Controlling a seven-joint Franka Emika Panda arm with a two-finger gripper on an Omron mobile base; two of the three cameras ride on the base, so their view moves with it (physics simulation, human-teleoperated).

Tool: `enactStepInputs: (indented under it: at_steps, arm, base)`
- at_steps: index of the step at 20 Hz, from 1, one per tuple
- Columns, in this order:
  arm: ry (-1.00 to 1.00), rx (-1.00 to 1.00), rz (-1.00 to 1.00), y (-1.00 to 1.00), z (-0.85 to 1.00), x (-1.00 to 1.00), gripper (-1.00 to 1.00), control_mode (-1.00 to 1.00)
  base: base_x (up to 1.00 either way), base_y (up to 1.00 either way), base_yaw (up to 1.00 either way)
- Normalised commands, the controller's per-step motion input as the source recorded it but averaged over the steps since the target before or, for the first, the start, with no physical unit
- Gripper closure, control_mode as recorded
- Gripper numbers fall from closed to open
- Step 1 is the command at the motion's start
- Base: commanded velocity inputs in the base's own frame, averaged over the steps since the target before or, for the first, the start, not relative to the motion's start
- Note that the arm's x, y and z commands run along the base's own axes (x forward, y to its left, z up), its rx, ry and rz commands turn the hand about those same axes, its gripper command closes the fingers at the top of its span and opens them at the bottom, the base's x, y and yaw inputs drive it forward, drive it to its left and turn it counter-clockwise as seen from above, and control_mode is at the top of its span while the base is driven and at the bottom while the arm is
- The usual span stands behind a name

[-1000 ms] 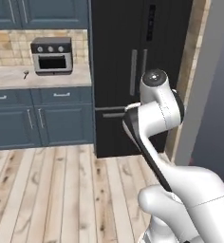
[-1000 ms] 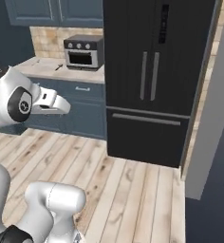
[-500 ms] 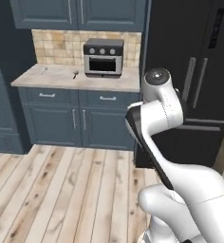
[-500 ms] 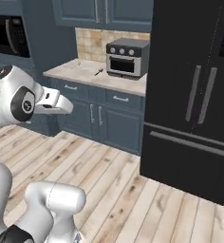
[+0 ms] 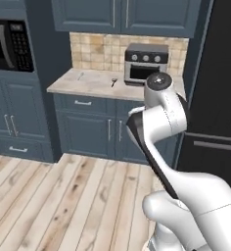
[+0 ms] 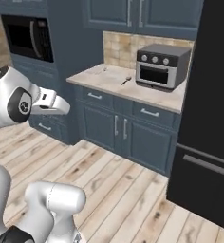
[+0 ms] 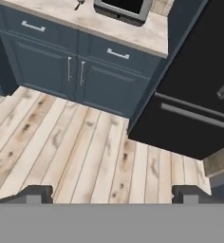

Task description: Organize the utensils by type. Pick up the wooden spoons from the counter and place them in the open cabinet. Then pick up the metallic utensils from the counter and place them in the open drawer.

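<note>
Black-handled utensil (image 5: 113,82): small round silver head on a thin dark handle, lying flat on the surface (image 5: 88,83) at roughly 9 o'clock from the toaster oven (image 5: 146,62), just beside its front left corner. Judged light, stiff and slick; a thin metal piece lying flat on stone offers little to bite on. Best hold is probably across the handle near mid-length, jaws straddling it from above, pressing close to the stone.

Second piece: a thin pale utensil (image 5: 80,75) lies farther along at 9 o'clock, near the backsplash (image 5: 98,49), well apart from the first. Likely the silver-blue spoon, though at this distance it is a faint sliver and its bowl cannot be made out. Same handling judgement: light, rigid, slippery, take by the handle.

In the right base view both show again: dark-handled piece (image 6: 126,80) by the oven's left front, pale one (image 6: 104,69) toward the wall.

Surface: beige marbled stone over slate-blue cabinets, drawers (image 5: 83,103) under it all closed as seen here. Black fridge (image 6: 213,109) at 3 o'clock of the oven; microwave (image 5: 9,45) at 9 o'clock in a tall unit.

Gripper (image 7: 111,193): fingertips stand wide apart at the bottom of the hand view, jaws released, nothing between them. It looks down at wooden floor (image 7: 61,142), well short of the surface. Reaching needs a closer base position first.
</note>
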Motion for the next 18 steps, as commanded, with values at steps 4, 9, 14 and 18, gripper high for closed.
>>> enactStepInputs:
  at_steps: [4,9,14,18]
  arm:
    - [0.00,0.00,0.00,0.00,0.00,0.00,-1.00,1.00]
    - [0.00,0.00,0.00,0.00,0.00,0.00,-1.00,1.00]
    - [0.00,0.00,0.00,0.00,0.00,0.00,-1.00,1.00]
    - [0.00,0.00,0.00,0.00,0.00,0.00,-1.00,1.00]
  base:
    - [0.84,0.56,-0.16]
    - [0.83,0.59,-0.18]
    - [0.80,0.61,-0.28]
    - [0.69,0.45,-0.57]
